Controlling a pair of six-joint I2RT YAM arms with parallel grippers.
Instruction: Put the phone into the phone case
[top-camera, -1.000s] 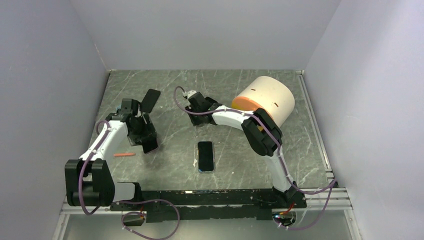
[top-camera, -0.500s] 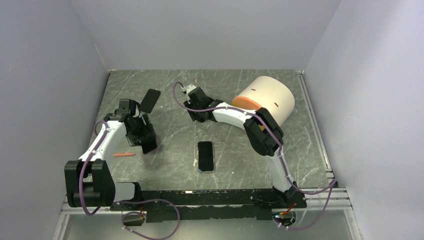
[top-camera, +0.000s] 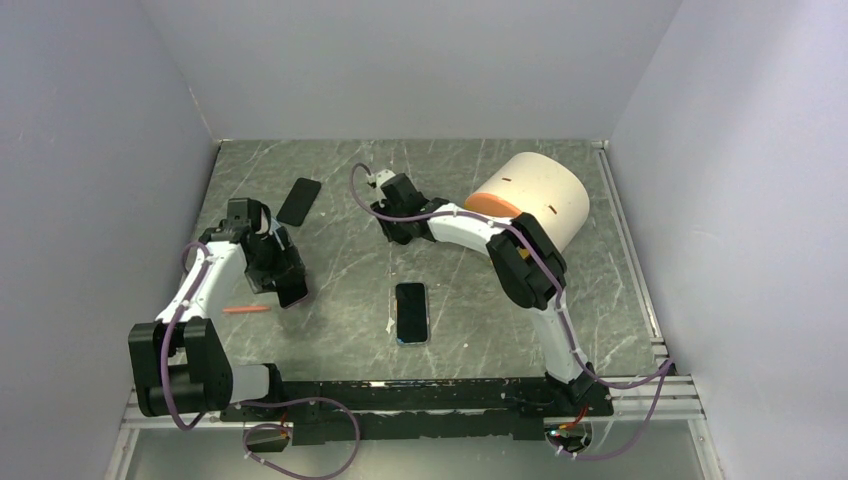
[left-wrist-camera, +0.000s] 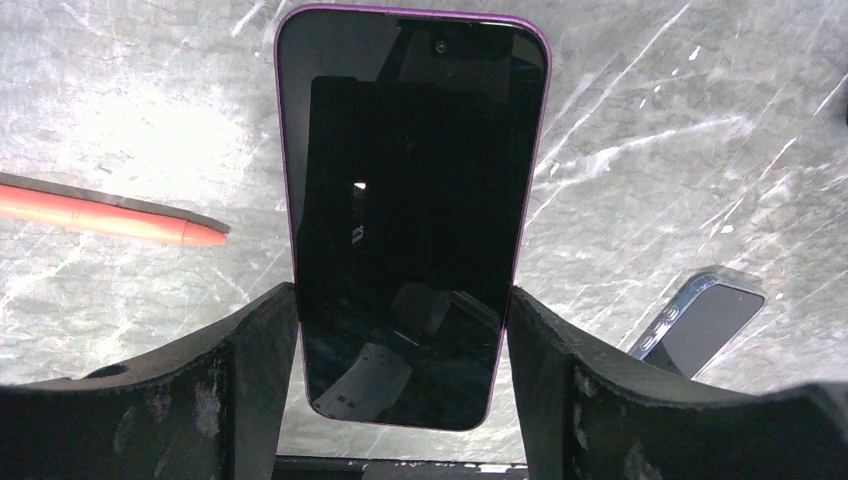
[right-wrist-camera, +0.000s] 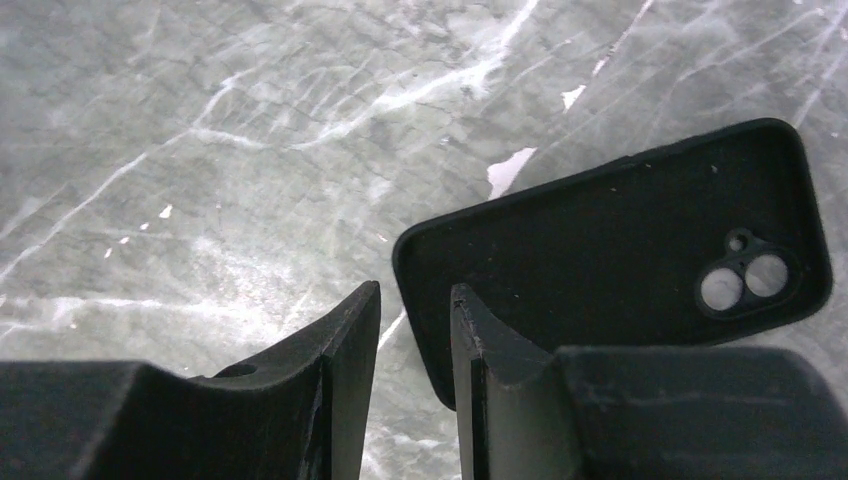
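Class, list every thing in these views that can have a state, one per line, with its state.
purple-edged phone: screen dark, clamped between the left fingers
left fingers: shut on the purple-edged phone
right fingers: slightly apart, holding nothing
phone case: empty, lying flat on the table
blue-edged phone: lying flat, dark, untouched
orange pen: lying flat
cream cylinder: lying on its side

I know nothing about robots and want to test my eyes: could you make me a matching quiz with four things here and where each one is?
Things:
1 purple-edged phone
2 orange pen
3 black case
4 cream cylinder

Places:
a back right
b held in the left claw
c lying empty, back left
d lying front left

Pairs: 1-b, 2-d, 3-c, 4-a.
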